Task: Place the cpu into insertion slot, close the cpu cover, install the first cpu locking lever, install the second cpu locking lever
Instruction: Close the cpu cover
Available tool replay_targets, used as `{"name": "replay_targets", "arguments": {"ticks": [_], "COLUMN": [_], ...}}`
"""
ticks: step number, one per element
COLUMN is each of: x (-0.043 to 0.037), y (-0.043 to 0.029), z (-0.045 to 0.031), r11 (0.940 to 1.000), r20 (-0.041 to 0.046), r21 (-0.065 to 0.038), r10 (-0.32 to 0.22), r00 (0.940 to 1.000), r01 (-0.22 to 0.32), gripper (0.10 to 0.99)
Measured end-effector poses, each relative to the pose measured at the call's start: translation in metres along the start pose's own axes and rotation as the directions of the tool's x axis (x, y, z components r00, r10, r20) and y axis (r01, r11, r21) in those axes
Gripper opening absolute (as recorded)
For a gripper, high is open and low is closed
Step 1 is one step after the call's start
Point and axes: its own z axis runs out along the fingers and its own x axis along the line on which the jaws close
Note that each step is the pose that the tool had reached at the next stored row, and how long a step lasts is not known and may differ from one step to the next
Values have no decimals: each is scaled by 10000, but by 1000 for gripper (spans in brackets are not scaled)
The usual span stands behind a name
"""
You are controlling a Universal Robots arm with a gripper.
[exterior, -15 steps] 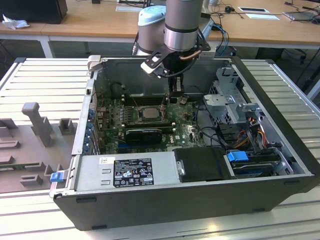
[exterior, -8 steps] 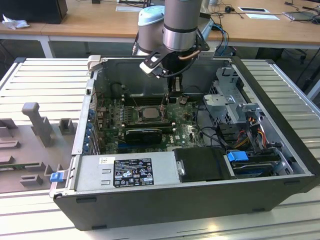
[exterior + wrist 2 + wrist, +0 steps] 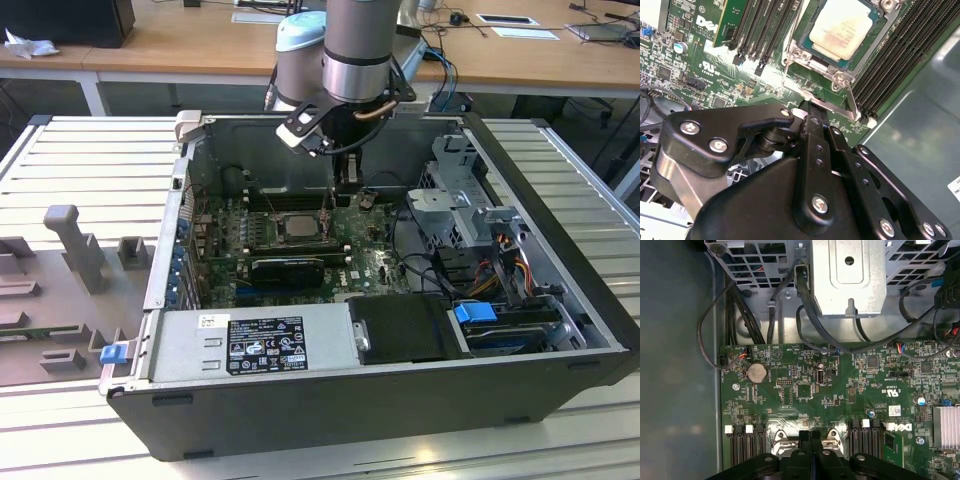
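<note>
The cpu [image 3: 840, 31], a pale silvery square, lies flat in the insertion slot [image 3: 816, 63] on the green board; the exterior view shows the cpu [image 3: 298, 226] mid-board. The silvery cpu cover [image 3: 798, 53] stands open at one side of it. One thin locking lever [image 3: 790, 47] runs along one side of the socket. Another locking lever [image 3: 852, 102] runs along the opposite side. My gripper [image 3: 812, 114] is shut with nothing between its fingers, tips just off the socket's corner near the lever ends. In the first wrist view the gripper [image 3: 811, 436] hangs above the socket edge.
Black memory slots [image 3: 757, 30] flank the socket on both sides. A metal drive cage [image 3: 850, 275] with black cables [image 3: 737, 305] stands beyond the board. A black heatsink block [image 3: 288, 268] and the power supply [image 3: 265, 340] sit toward the case front.
</note>
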Motion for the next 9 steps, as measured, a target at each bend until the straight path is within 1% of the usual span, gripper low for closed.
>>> {"name": "replay_targets", "arguments": {"ticks": [9], "x": [-2], "y": [-46], "z": [-1], "r11": [10000], "r20": [0], "r21": [0], "r10": [0], "r00": [10000], "r01": [0], "gripper": [106]}}
